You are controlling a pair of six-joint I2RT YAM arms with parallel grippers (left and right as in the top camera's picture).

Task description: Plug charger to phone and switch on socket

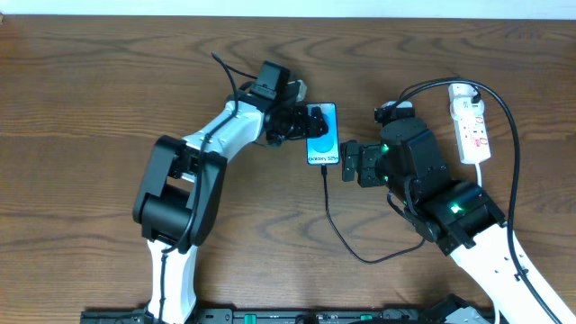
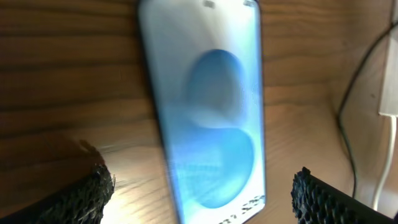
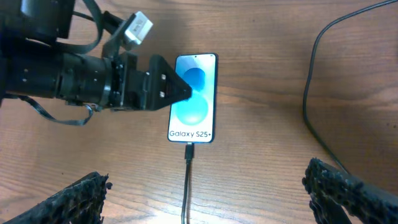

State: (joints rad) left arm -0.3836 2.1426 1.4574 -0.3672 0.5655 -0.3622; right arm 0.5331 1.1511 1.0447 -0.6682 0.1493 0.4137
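Note:
The phone [image 1: 322,135] lies flat on the wooden table with its cyan screen up; "Galaxy S25" reads in the right wrist view [image 3: 193,99]. The charger's black connector [image 3: 189,150] sits at the phone's bottom edge, and its thin black cable [image 1: 340,236] loops to the right towards the socket [image 1: 472,126], a white power strip at the far right. My left gripper [image 1: 302,122] is open at the phone's left side; in its wrist view its fingers [image 2: 202,199] stand either side of the blurred phone [image 2: 205,118]. My right gripper [image 1: 344,165] is open and empty, just right of the connector, its fingers [image 3: 208,202] well above the table.
A black cable [image 3: 311,93] curves across the table right of the phone, and also shows in the left wrist view [image 2: 348,112]. The left arm [image 3: 68,78] lies across the table left of the phone. A white cord [image 1: 486,175] runs down from the socket.

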